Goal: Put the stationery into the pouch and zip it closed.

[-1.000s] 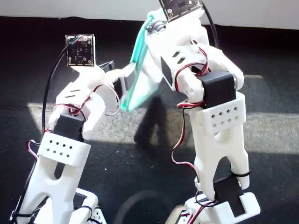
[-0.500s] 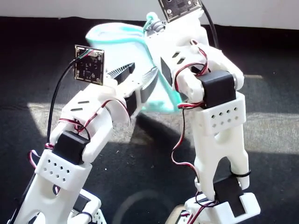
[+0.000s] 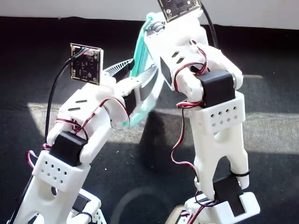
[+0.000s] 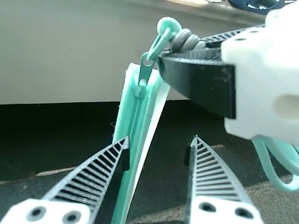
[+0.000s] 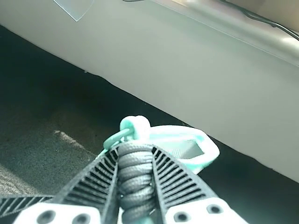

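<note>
A teal, partly see-through pouch (image 3: 138,70) hangs edge-on above the table, high between the two arms. It dangles from a grey cord pull (image 5: 132,173) joined to a teal ring (image 5: 135,126) on its zipper. My right gripper (image 5: 133,154) is shut on that cord and holds the pouch from above (image 3: 156,26). My left gripper (image 4: 160,138) is open and level with the pouch's middle, one ribbed finger (image 4: 100,173) close against the pouch's side (image 4: 133,135). From above, the left gripper (image 3: 140,71) straddles the hanging pouch. What the pouch contains is hidden.
The table is covered in dark cloth (image 3: 261,51), crossed by a sunlit band (image 3: 271,126). A pale wall (image 5: 196,70) runs along the far edge. The two arm bases (image 3: 219,205) stand close together at the near side.
The left gripper let go of the pouch and opened. The pouch swung broadside, then back to edge-on. The left arm shifted slightly right. The right arm held still.
</note>
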Available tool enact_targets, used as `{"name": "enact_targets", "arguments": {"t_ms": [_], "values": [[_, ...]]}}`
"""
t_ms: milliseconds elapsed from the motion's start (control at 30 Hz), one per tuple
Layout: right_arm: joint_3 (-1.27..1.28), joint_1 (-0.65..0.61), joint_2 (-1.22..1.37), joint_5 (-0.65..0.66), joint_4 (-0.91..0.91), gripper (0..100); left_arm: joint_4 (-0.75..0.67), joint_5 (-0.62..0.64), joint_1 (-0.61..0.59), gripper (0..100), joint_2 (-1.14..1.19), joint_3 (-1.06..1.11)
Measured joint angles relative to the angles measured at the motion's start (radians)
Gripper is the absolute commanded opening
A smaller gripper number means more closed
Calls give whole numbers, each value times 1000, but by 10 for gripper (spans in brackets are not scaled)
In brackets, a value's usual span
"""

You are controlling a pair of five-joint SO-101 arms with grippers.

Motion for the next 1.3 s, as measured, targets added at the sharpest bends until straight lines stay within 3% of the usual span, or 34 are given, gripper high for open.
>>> {"name": "enact_targets", "arguments": {"t_ms": [300, 1100, 1300], "values": [[-2, -58, 0, 0, 55, 5, -3, 0, -18, 211, 110, -9], [-2, -64, 0, 0, 58, 5, -3, 0, -95, 211, 38, -9], [-2, -80, 0, 0, 60, 5, -12, 0, -98, 211, 120, -9]]}}
